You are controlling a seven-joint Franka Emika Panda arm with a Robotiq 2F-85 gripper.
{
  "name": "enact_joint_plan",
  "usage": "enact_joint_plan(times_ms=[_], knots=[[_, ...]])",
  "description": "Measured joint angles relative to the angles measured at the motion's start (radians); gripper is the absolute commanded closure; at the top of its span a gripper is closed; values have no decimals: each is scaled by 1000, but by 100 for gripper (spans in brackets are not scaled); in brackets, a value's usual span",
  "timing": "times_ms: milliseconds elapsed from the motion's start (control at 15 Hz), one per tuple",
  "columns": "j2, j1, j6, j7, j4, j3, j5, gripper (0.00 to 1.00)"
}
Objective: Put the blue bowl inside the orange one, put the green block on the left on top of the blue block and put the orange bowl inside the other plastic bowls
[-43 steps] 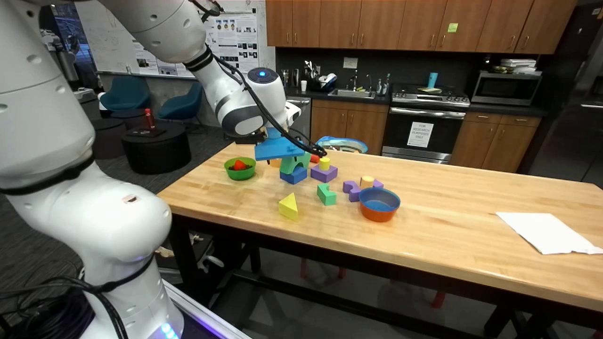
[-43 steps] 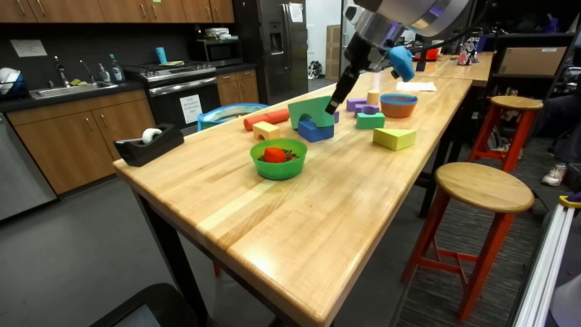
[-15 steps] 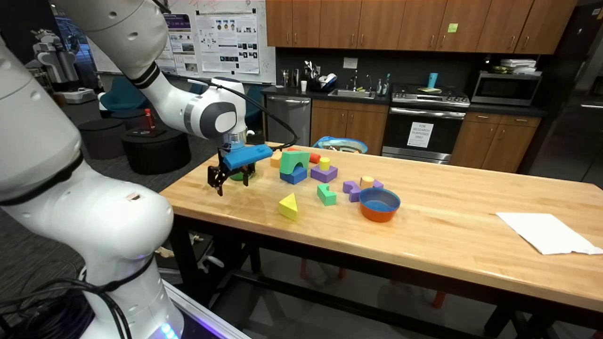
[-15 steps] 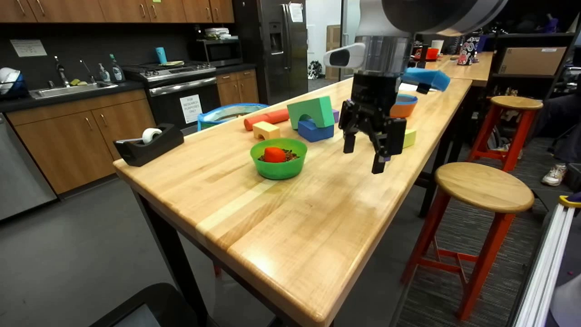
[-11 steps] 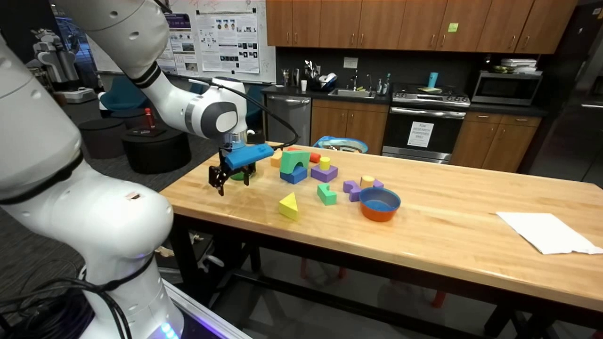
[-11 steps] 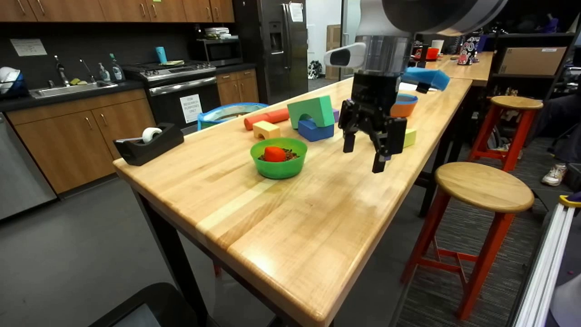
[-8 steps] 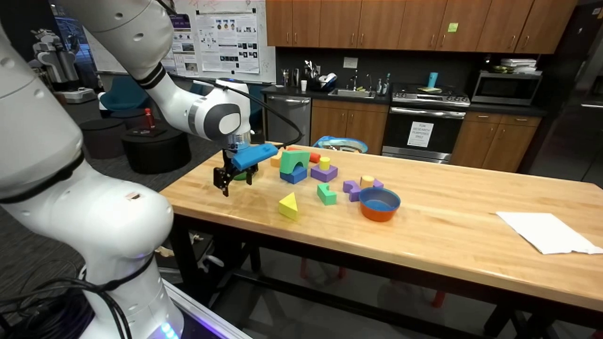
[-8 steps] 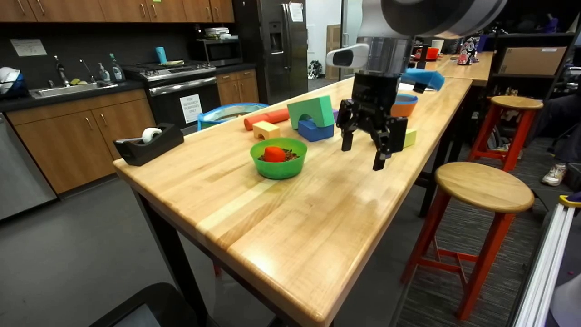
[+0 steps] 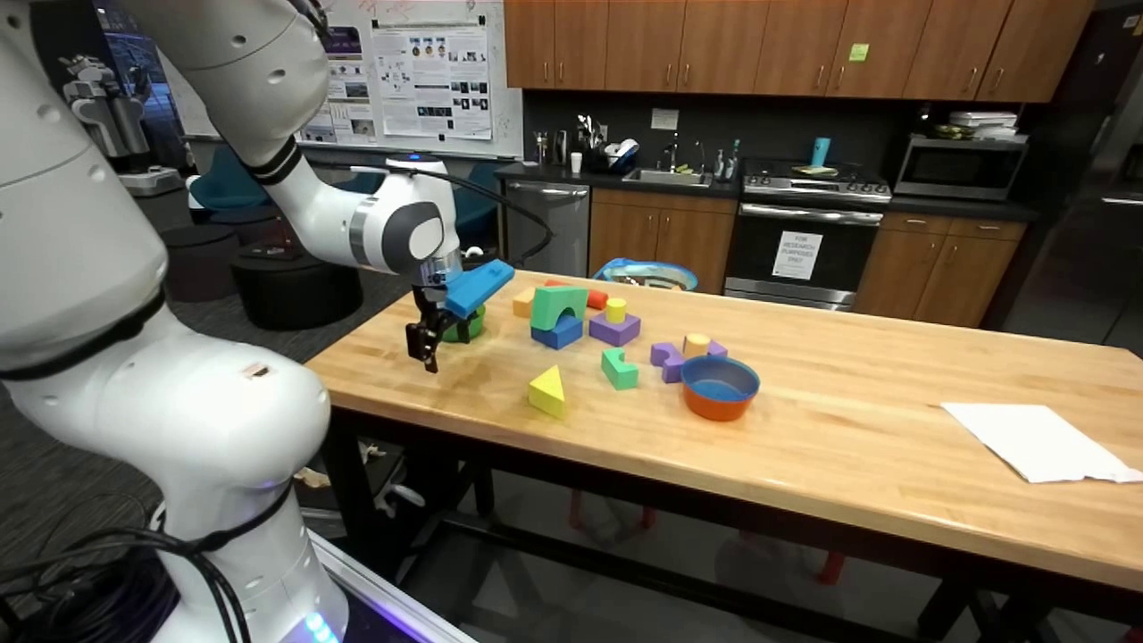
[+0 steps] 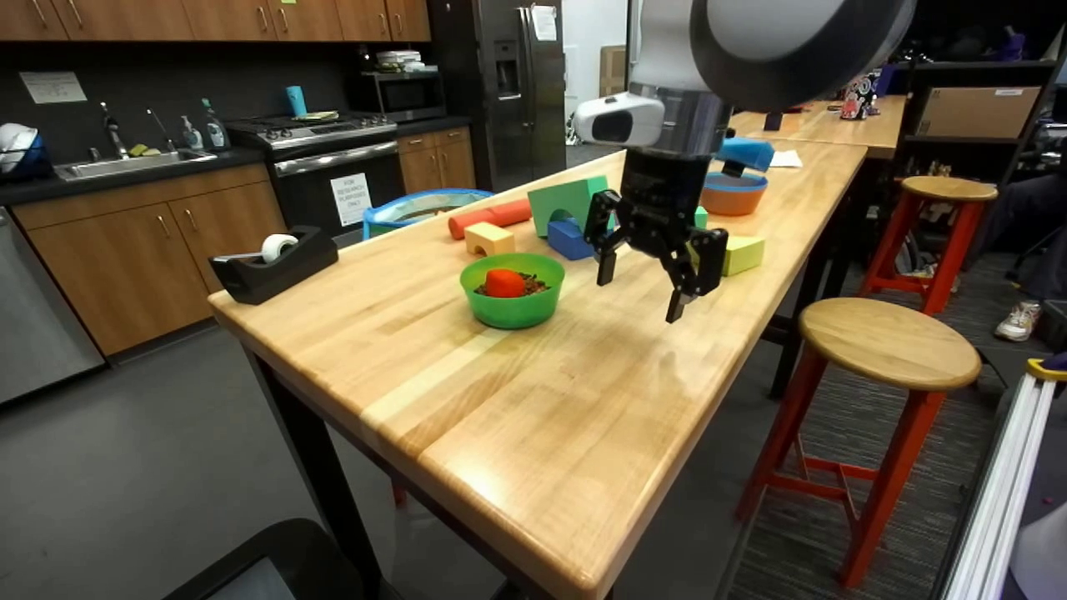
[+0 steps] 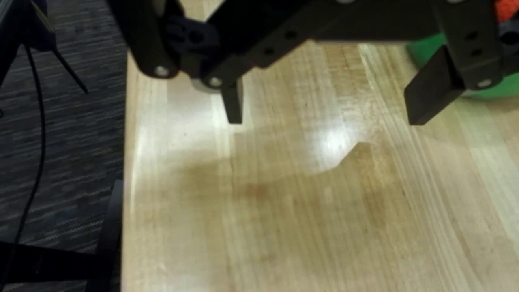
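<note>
The claw (image 9: 447, 352) hangs spread, gripping nothing, while at its 3 o'clock in an exterior view the orange bowl (image 9: 719, 409) on the table (image 9: 848, 429), blue bowl (image 9: 720, 380) nested inside, looks light, stiff and slick, best pinched by the rim at 9 o'clock.

In an exterior view the worktop (image 9: 848, 446) is viewed across, towards the cabinets (image 9: 732, 45); in an exterior view, lengthwise, from the end by the tape dispenser (image 10: 292, 271). The green bowl (image 10: 512, 312) is shared by both. In the wrist view the worktop is looked down on closely, past the claw (image 11: 326, 122).
</note>
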Motion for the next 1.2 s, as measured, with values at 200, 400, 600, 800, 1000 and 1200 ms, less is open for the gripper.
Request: enact_joint_plan(times_ms=[200,400,600,800,1000,1200], knots=[[7,0,29,39,0,51,-89,0],[7,-5,55,122,1,96,-203,0],[2,-10,71,212,4,133,-320,0],[0,-20,79,295,20,159,-420,0],[4,-29,78,337,49,165,-469,0],[21,-35,77,340,83,159,-467,0]])
